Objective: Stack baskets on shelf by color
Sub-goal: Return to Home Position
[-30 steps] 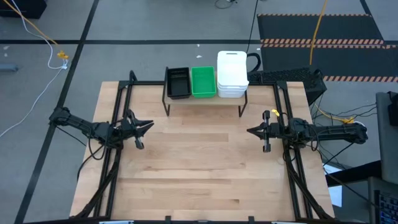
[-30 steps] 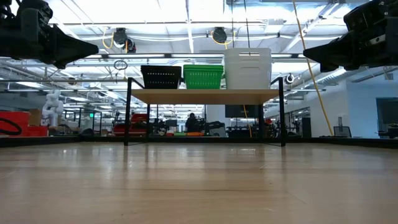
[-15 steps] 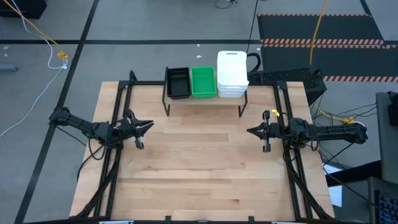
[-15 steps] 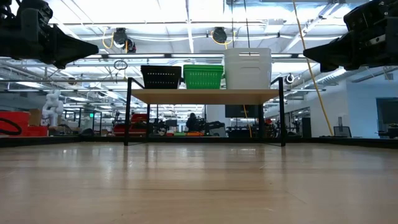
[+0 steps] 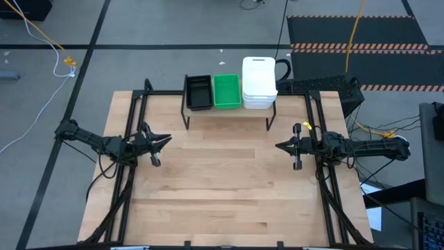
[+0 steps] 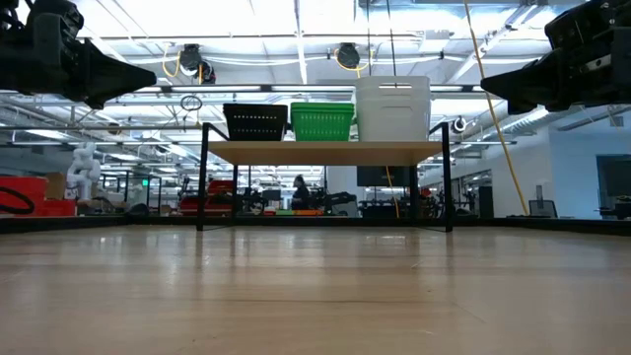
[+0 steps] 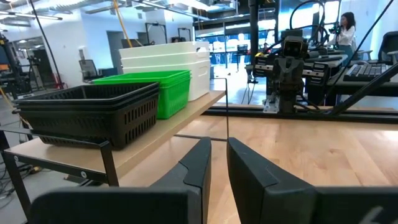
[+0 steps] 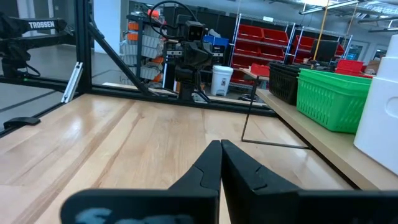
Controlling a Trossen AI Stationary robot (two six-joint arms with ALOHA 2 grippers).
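Observation:
The shelf [image 5: 225, 113] stands on thin black legs at the table's far middle and carries three stacks side by side. The black mesh baskets [image 5: 198, 92] are on its left, the green mesh baskets [image 5: 227, 91] in the middle and the taller white baskets [image 5: 259, 83] on its right. The low view shows the same row on the shelf [image 6: 325, 152]. My left gripper [image 5: 168, 141] hovers above the table's left side, its fingers [image 7: 202, 158] a narrow gap apart. My right gripper [image 5: 277, 146] hovers above the right side, fingers together [image 8: 221, 152]. Both point toward the table's middle and hold nothing.
Bare wooden tabletop [image 5: 222, 187] stretches between the two arms and in front of the shelf. Black frame rails [image 5: 132, 180] run along the table's left and right sides. A person [image 7: 346, 28] shows far off in the room beyond the table.

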